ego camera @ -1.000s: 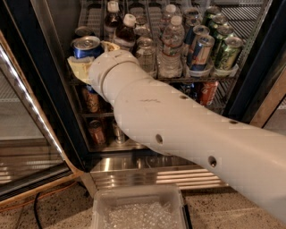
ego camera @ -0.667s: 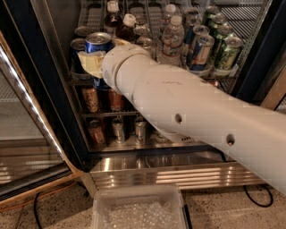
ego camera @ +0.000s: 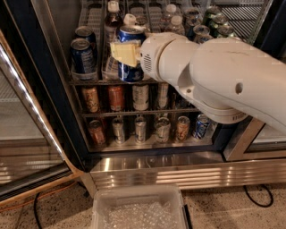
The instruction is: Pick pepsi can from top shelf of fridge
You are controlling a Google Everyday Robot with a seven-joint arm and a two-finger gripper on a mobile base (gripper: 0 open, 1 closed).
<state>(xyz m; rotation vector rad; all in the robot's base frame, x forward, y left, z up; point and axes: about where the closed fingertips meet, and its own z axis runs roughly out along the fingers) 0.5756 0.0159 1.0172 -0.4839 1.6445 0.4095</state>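
The gripper [ego camera: 128, 53] is inside the fridge [ego camera: 60, 103], at the front of the top shelf [ego camera: 89, 82], approx. mid-left of the opening. It comes in from the right on the bulky white arm [ego camera: 214, 67], which hides most of the shelf's right half. One yellowish finger pad [ego camera: 121, 53] lies flat across the front of the pepsi can [ego camera: 130, 72]. The other finger is behind the can and hidden, so the gripper looks clamped on the can, though the far side can't be checked. The can is upright, silver rim showing above the pad. Its base is about level w/ the shelf's front rail, and I can't tell if it rests on the wire or is just clear of it.

Two more dark blue cans [ego camera: 82, 56] stand in the lane to the left (one behind the other), apart from the held one. Bottles [ego camera: 114, 13] sit behind the gripper and green cans [ego camera: 214, 18] are at the back right. The middle rack [ego camera: 116, 97] and bottom rack [ego camera: 138, 129] carry rows of smaller cans. Below are the ribbed steel base [ego camera: 178, 172] and, on the floor, a clear plastic bin [ego camera: 138, 210]. The glass door [ego camera: 27, 134] is swung open at left.
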